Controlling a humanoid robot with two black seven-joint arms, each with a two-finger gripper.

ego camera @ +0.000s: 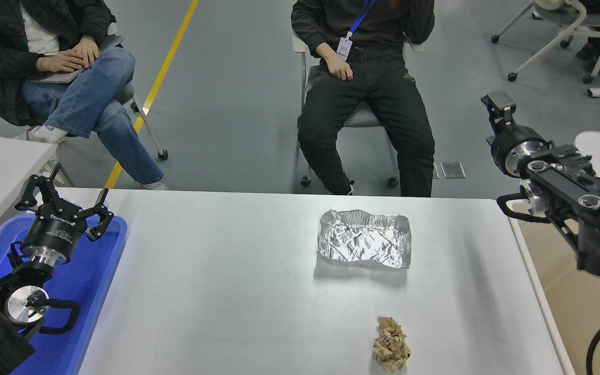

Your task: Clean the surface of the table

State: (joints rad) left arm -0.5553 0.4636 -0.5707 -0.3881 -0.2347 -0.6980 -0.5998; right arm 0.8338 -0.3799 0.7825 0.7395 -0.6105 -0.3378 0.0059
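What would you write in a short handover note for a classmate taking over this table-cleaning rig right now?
Left gripper: open, empty, parked over the blue tray.
Right gripper: raised past the table's far right corner, holding nothing; finger state unclear.
Table surface: foil tray mid-right, crumpled brown paper near the front edge.
Done: nothing removed yet.
Left: clear both, probably into the beige bin on the right.

Grey floor with a yellow line running diagonally. Two seated people on wheeled chairs at the far side, one left, one centre. Another wheeled chair top right. Even overhead light.
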